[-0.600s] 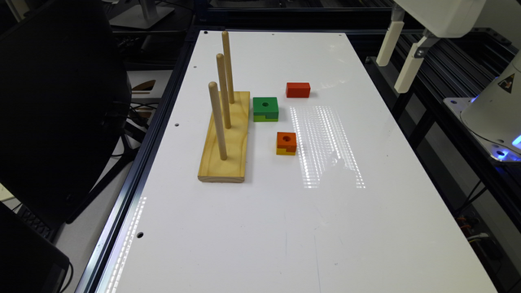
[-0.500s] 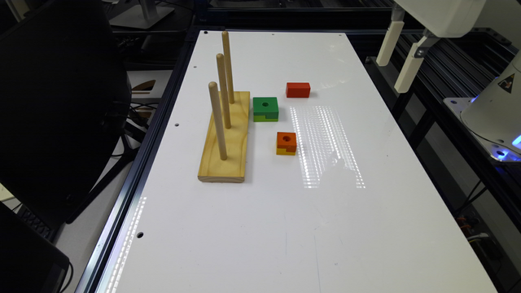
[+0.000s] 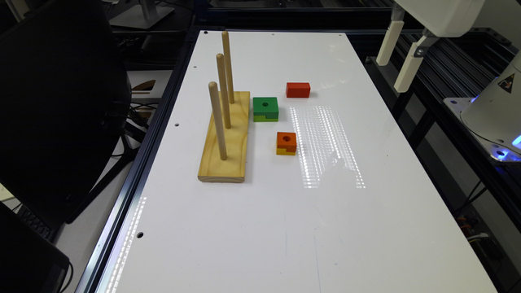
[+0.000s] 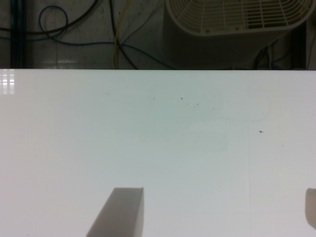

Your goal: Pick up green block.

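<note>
The green block sits on the white table, just beside the wooden peg board on the exterior view's right, with the red block behind it and the orange-and-yellow holed block nearer the camera. The gripper hangs high above the table's edge, well apart from the blocks, its fingers spread wide with nothing between them.

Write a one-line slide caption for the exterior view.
Green block sits untouched on the white table beside the peg board, between red block and orange block.

Nothing visible has changed: blocks, peg board and arm match the earlier pictures.
</note>
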